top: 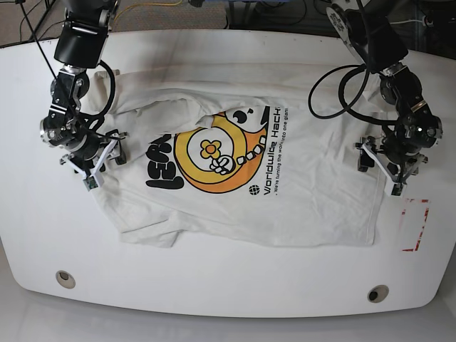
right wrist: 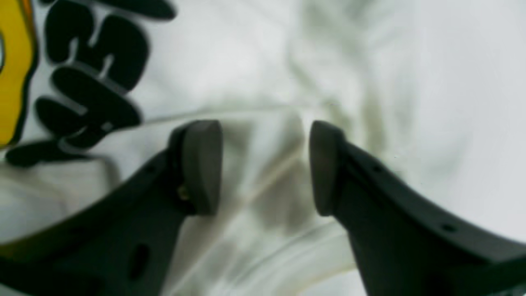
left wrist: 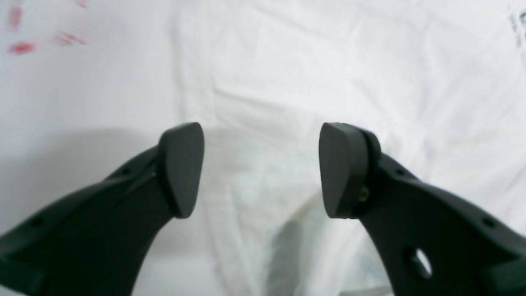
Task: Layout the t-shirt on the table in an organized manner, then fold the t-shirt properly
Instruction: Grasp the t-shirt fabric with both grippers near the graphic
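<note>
- t-shirt (top: 285, 192) lies spread across the middle of the table (top: 214, 299), graphic side up, with the round orange-yellow cartoon graphic (top: 214, 153) and black lettering (top: 274, 149) showing.
- its side toward the base view's left is bunched and folded over, and the lower corner there is rumpled; the side toward that view's right lies flatter with a straight edge.
- left gripper (left wrist: 261, 170) hangs over the shirt edge at the base view's right, jaws spread wide with nothing between them; only white cloth and bare tabletop show below the pads.
- red marks (left wrist: 22, 47) on the tabletop show at the upper left of the left wrist view; in the base view the red-outlined rectangle (top: 415, 224) sits just beyond the shirt's edge.
- right gripper (right wrist: 266, 166) sits over the crumpled side at the base view's left, jaws apart above creased cloth; the view is blurred, and no cloth looks pinched between the pads.
- two round grommet holes (top: 65, 278) sit near the table's front edge, well apart from the shirt.
</note>
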Controlling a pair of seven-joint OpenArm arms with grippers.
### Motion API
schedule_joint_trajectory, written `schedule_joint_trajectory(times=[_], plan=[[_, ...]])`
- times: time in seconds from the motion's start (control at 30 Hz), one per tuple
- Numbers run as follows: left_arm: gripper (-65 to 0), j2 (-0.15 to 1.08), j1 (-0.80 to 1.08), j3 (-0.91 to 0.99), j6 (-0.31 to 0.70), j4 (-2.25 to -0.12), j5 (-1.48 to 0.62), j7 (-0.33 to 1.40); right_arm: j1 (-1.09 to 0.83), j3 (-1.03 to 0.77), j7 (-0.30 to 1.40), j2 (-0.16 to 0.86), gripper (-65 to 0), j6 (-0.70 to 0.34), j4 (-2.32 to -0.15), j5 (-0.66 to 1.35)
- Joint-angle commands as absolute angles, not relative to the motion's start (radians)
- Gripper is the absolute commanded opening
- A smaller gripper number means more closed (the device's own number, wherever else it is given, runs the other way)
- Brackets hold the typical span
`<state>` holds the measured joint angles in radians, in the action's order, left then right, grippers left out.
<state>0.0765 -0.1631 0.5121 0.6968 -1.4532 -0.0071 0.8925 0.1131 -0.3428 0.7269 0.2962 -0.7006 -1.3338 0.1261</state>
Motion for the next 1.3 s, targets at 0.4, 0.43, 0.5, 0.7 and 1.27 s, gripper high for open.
schedule_joint_trajectory(times=[0.4, 0.43, 0.5, 0.7, 1.27], plan=[[-24.2, 0.151, -0.199, 0.453, 0.645, -1.236, -0.024, 0.757, 0.174, -0.351, 0.625, 0.326, -47.2, -0.698, -1.188, 0.128], [-24.2, 0.154, -0.199, 0.453, 0.645, -1.227, -0.024, 0.757, 0.183, -0.348, 0.615, 0.337, -47.2, -0.698, -1.158, 0.120], [-24.2, 0.157, -0.200, 0.453, 0.645, -1.214, -0.025, 0.757, 0.219, -0.344, 0.598, 0.346, -47.2, -0.698, -1.101, 0.102], [-24.2, 0.157, -0.200, 0.453, 0.645, -1.216, -0.025, 0.756, 0.321, -0.344, 0.510, 0.357, -47.2, -0.698, -0.944, 0.045], [-24.2, 0.150, -0.234, 0.452, 0.653, -1.290, -0.028, 0.762, 0.384, -0.344, 0.713, 0.348, -28.7, -0.698, -1.201, -0.004]])
